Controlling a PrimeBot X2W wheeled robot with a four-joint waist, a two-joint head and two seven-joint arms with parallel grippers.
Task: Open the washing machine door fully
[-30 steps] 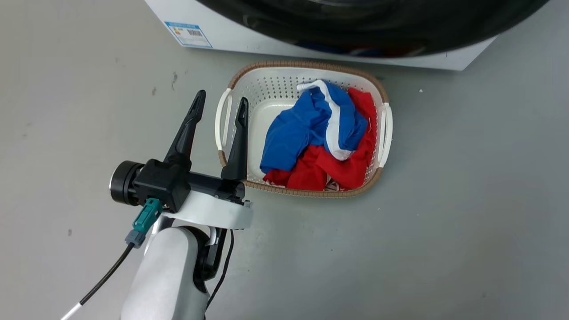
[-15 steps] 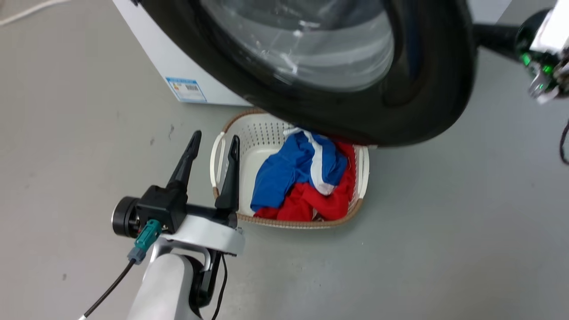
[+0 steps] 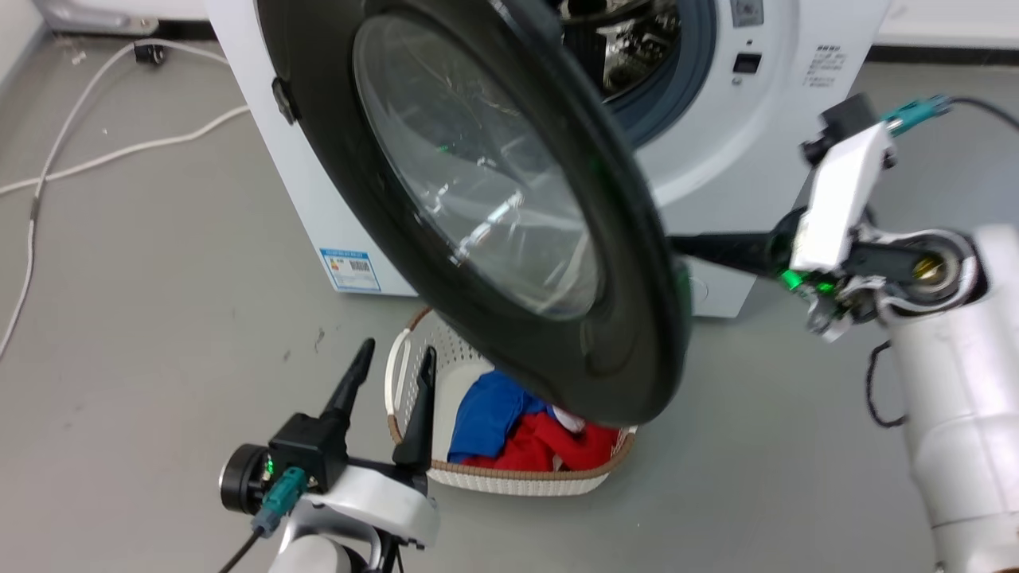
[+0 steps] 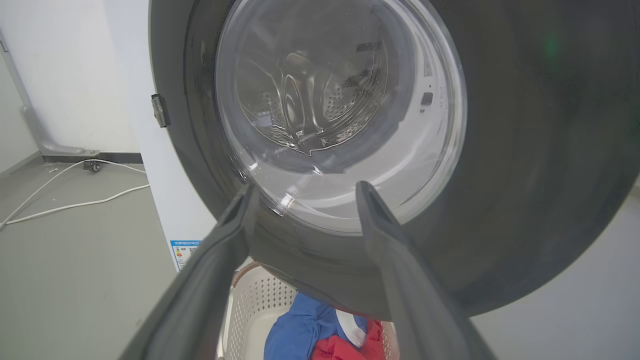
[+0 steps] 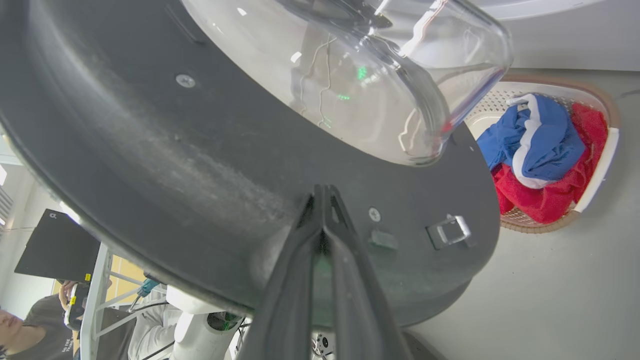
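The washing machine [image 3: 716, 167] is a white box with its steel drum [image 3: 629, 48] showing at the top. The washing machine door [image 3: 621, 342] is black with a bulging glass window. It hangs part open on its hinge [image 3: 280, 99] and swings out over the basket. My right gripper [image 5: 322, 189] is shut, its tips pressed against the door's inner face [image 5: 150, 140] near the latch hook [image 5: 450, 231]. In the head view its fingers [image 3: 716, 245] reach behind the door's right edge. My left gripper [image 3: 398, 348] is open and empty, low in front of the door [image 4: 525, 150].
A white laundry basket [image 3: 517, 481] with blue and red clothes [image 5: 535, 150] sits on the floor under the door, right of my left gripper. White cables [image 3: 119, 151] lie on the floor at the far left. A person [image 5: 30, 320] sits at the lower left of the right wrist view.
The head camera has tilted up, bringing the machine front, the whole door and my right arm into view. My left gripper stays open beside the basket.
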